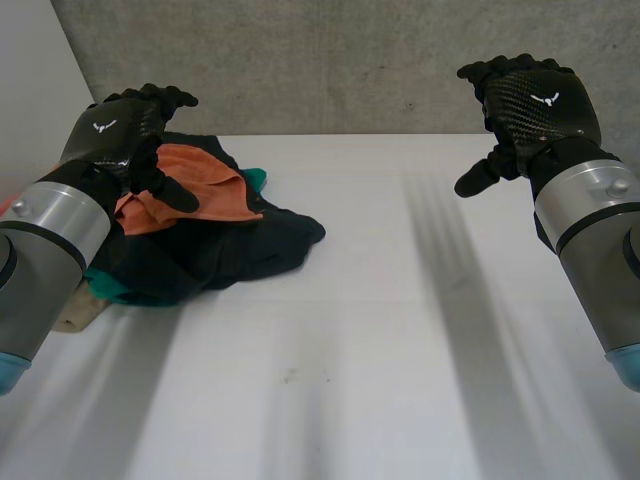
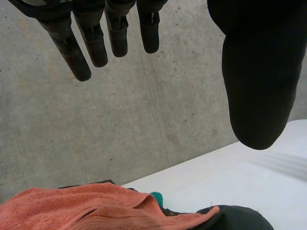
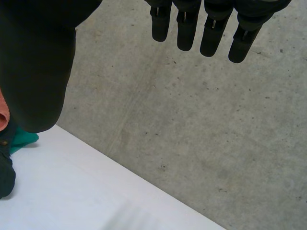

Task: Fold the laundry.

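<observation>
Where the head view looks down on the table [image 1: 400, 330], the pile [image 1: 190, 245] of laundry lies unfolded on it. An orange towel [image 1: 205, 185] tops the pile, over a dark garment [image 1: 255, 245]. A teal cloth [image 1: 120, 285] and a beige cloth [image 1: 75, 312] show at the pile's near edge. The left hand [image 1: 120, 128] hangs over the pile, above the towel. The right hand [image 1: 535, 105] hangs in the air well apart from the pile.

In the left wrist view, the left hand's fingers [image 2: 93, 43] are straight and its thumb [image 2: 259, 81] stands apart from them. The hand holds nothing. The towel lies below the palm, clear of the fingers, with the garment and a tip of teal cloth just beside it. A concrete wall [image 2: 120, 120] stands behind the pile.

In the right wrist view, the right hand's fingers are likewise straight, the thumb spread wide, and nothing is held. An edge of the pile shows beside the thumb, apart from it.
</observation>
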`<state>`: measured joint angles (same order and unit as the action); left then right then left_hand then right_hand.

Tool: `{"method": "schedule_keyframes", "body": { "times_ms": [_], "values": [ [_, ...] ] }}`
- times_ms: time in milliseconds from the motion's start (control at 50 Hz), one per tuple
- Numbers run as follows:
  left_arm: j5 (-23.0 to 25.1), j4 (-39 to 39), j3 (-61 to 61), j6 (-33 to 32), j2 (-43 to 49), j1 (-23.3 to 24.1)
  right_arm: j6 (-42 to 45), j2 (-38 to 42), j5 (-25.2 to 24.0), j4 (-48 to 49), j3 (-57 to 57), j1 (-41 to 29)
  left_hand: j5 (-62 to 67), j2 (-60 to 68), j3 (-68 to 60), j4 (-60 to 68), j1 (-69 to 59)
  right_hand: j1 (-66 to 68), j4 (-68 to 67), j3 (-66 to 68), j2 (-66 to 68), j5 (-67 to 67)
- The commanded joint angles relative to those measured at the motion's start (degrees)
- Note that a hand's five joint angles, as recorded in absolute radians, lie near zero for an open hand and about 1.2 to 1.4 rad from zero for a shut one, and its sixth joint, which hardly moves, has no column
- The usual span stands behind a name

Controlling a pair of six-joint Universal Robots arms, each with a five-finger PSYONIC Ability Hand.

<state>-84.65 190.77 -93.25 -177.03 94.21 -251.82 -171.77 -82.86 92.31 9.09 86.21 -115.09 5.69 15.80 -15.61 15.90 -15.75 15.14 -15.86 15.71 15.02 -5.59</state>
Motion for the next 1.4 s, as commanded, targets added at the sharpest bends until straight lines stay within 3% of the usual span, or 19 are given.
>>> {"method": "schedule_keyframes", "body": {
  "times_ms": [20, 340, 420, 520, 600, 760, 880, 920, 940, 960, 980, 1000, 1200, 1300, 1400],
  "values": [
    [0.1, 0.04, 0.08, 0.11, 0.01, -0.07, 0.21, -0.02, -0.73, 0.05, -0.08, 0.13, -5.65, -5.75, 5.57, -5.85, 5.7, -5.14, 5.86, -5.71, -5.02, 5.59],
    [0.1, 0.04, 2.89, -1.12, -0.34, -0.77, 0.3, 0.07, -0.99, 0.05, -0.17, 0.04, -5.65, -5.75, 5.57, -5.85, 5.7, -5.14, 5.86, -5.71, -5.02, 5.59],
    [0.36, 0.13, 6.14, -2.18, 0.62, -5.86, 0.39, 0.07, -1.17, -0.04, -0.17, 0.04, -5.65, -5.75, 5.57, -5.85, 5.7, -5.14, 5.86, -5.71, -5.02, 5.59],
    [0.62, 2.05, 13.67, -6.64, 11.74, -14.73, 0.56, 0.25, -1.25, 0.14, -0.08, -0.05, -5.69, -5.8, 5.61, -5.9, 5.75, -5.14, 5.86, -5.71, -5.02, 5.59],
    [1.5, 2.24, 21.94, -13.14, 21.85, -17.64, 0.65, 0.95, -1.25, 0.23, -0.08, -0.05, -5.69, -5.8, 5.61, -5.9, 5.75, -5.14, 5.86, -5.71, -5.02, 5.59],
    [6.51, 2.94, 31.8, -26.42, 37.61, -20.46, 0.74, 2.71, -1.25, 0.05, -0.25, 0.04, -5.69, -5.8, 5.61, -5.9, 5.75, -5.14, 5.86, -5.71, -5.02, 5.59],
    [6.95, 3.55, 34.27, -27.84, 42.45, -20.9, 0.83, 5.08, -1.25, 0.14, -0.25, -0.13, -4.98, -5.08, 4.9, -5.18, 5.03, -5.14, 5.86, -5.71, -5.02, 5.59],
    [6.87, 3.64, 34.62, -28.02, 43.43, -20.55, 0.83, 5.69, -1.25, 0.05, -0.25, -0.13, 2.21, 2.11, -2.29, 2.0, -2.16, -5.14, 5.86, -5.71, -5.02, 5.59],
    [6.78, 3.64, 34.71, -27.93, 43.43, -20.38, 1.0, 6.13, -1.17, -0.04, -0.34, -0.13, 11.58, 11.48, -11.66, 11.38, -11.53, -5.14, 5.86, -5.71, -5.02, 5.59],
    [6.78, 3.64, 34.71, -27.93, 43.25, -20.11, 1.18, 6.31, -1.17, -0.12, -0.34, -0.13, 25.83, 25.73, -25.91, 25.63, -25.78, -5.14, 5.86, -5.71, -5.02, 5.59],
    [6.69, 3.9, 34.62, -27.76, 43.08, -19.68, 1.35, 6.4, -1.17, -0.21, -0.34, -0.13, 55.95, 55.85, -56.03, 55.75, -55.9, -5.14, 5.86, -5.71, -5.02, 5.59],
    [6.6, 4.08, 34.36, -27.49, 42.64, -19.32, 1.62, 6.49, -1.17, -0.21, -0.43, -0.13, 64.22, 64.12, -64.3, 64.02, -64.17, -5.14, 5.86, -5.71, -5.02, 5.59],
    [6.43, 9.35, 24.79, -21.52, 24.63, -10.89, 3.11, 6.31, -1.08, -0.04, -1.13, 0.22, 64.31, 64.2, -64.39, 64.1, -64.25, -5.14, 5.86, -5.71, -5.02, 5.59],
    [6.42, 11.64, 21.97, -14.77, 13.92, -1.51, 3.38, 5.35, -0.73, -0.48, -2.19, 2.67, 64.31, 64.2, -64.39, 64.1, -64.25, -5.14, 5.86, -5.71, -5.02, 5.59],
    [6.86, 12.08, 22.76, -6.94, 11.61, 7.12, 3.55, 2.01, -0.11, -0.56, -3.15, 6.01, 64.31, 64.2, -64.39, 64.1, -64.25, -5.14, 5.86, -5.71, -5.02, 5.59]
  ]
}}
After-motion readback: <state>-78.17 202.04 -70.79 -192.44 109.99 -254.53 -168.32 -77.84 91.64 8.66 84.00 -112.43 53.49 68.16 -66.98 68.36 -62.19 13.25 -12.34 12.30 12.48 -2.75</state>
